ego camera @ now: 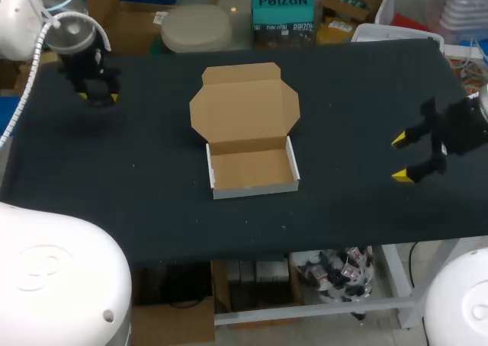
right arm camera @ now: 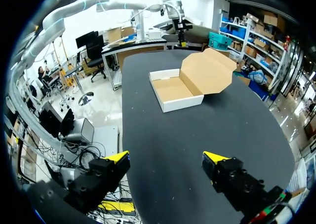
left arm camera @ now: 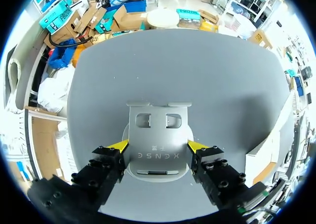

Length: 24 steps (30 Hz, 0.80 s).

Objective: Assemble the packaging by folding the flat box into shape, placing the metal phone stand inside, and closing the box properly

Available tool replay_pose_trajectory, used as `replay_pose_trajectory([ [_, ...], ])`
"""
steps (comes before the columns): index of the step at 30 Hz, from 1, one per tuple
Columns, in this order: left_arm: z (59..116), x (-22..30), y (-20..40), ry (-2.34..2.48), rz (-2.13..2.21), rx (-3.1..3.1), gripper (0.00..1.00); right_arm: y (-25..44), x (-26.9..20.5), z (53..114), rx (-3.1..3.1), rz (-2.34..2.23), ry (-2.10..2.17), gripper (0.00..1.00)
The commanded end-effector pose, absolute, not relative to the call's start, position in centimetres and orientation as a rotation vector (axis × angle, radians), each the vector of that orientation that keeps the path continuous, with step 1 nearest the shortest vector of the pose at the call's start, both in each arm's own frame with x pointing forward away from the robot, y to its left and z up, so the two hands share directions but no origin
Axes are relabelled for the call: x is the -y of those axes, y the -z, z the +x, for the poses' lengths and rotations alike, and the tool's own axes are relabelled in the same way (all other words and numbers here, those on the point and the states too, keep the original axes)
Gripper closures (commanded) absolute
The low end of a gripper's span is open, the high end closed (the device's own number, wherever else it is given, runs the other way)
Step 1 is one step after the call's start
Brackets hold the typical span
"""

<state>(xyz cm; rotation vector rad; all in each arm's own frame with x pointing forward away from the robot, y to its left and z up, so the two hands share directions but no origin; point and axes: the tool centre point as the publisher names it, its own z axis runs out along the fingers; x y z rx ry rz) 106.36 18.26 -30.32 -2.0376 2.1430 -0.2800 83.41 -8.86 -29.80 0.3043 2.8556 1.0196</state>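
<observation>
box (ego camera: 252, 171) at table (ego camera: 152, 193) centre, tray folded up, lid (ego camera: 242, 102) open behind it | stand (left arm camera: 158, 130) held above table at far left, well apart from box | left gripper (left arm camera: 158, 146) gripping stand, fingers either side of it | right gripper (ego camera: 404, 159) far right, fingers wide apart, holding nothing

Overhead and right-wrist views: same box (ego camera: 252, 171)
</observation>
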Motion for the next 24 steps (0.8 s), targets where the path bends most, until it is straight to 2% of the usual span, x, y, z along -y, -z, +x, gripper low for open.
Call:
replay_pose_trajectory([
  [1,103.2,-17.2,28.1,0.313,-1.991,-2.124,1.0,29.8,8.9,83.5,-2.856,0.301,-1.026,0.0],
  [9,99.9,-14.0,25.5,0.349,-1.901,-2.16,1.0,29.8,8.9,83.5,-2.856,0.301,-1.026,0.0],
  [24,95.1,-4.6,25.5,0.332,-1.748,-2.265,1.0,29.8,8.9,83.5,-2.856,0.301,-1.026,0.0],
])
